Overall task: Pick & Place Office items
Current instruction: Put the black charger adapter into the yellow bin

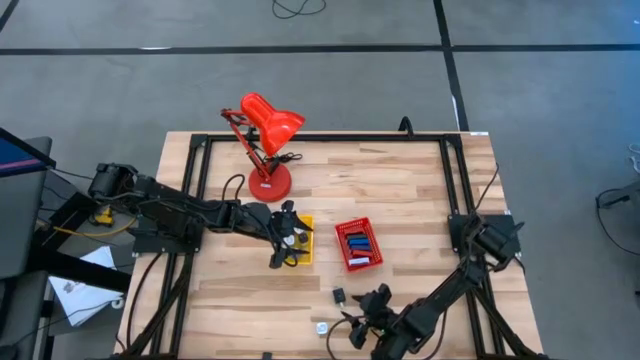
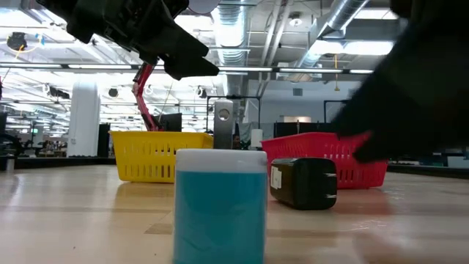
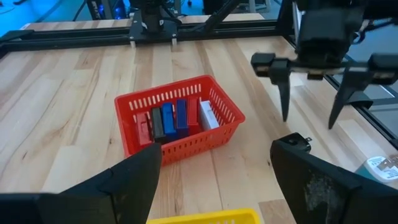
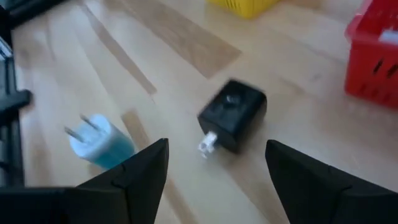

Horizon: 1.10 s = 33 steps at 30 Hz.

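A black plug adapter [image 4: 233, 115] lies on the wood table near its front edge, also seen in the high view [image 1: 339, 295]. A blue-and-white adapter [image 4: 99, 140] lies beside it, nearer the front edge [image 1: 322, 327]. My right gripper [image 4: 217, 180] hovers open just short of the black adapter [image 2: 304, 183], touching nothing. A red tray [image 3: 180, 118] holds several flat blue, red, black and white pieces. My left gripper [image 1: 285, 238] stands open above the yellow tray [image 1: 303, 240], with nothing between its fingers.
A big red desk lamp [image 1: 265, 140] stands at the far left of the table. A black metal frame [image 1: 300, 137] runs around the table's edges. The two adapters lie between the two trays and the front edge.
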### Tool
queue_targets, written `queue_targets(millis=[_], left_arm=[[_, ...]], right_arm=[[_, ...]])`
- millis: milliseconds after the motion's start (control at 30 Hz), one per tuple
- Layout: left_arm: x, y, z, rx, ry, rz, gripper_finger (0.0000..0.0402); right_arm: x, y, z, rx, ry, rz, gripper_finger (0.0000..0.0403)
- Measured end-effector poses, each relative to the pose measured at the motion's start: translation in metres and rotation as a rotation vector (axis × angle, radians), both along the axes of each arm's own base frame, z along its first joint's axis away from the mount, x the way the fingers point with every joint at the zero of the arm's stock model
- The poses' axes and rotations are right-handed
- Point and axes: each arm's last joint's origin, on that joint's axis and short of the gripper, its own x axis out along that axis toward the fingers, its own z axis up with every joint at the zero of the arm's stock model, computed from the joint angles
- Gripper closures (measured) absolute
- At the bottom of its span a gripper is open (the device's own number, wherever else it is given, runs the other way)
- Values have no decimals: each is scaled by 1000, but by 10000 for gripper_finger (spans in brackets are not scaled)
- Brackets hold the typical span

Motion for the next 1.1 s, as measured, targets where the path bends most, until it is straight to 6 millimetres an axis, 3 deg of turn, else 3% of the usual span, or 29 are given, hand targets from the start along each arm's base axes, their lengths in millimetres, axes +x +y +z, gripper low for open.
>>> queue_targets(millis=[333, 567, 967, 1100], left_arm=[[0, 0, 0, 1, 0, 0, 105], [0, 0, 0, 1, -1, 2, 105], [0, 0, 0, 0, -3, 1, 105], [0, 0, 0, 0, -4, 1, 105]], right_arm=[[0, 5, -29, -5, 11, -4, 143], [5, 9, -48, -59, -75, -27, 143], [9, 2, -48, -83, -63, -49, 144], [17, 1, -45, -173, -34, -15, 143]])
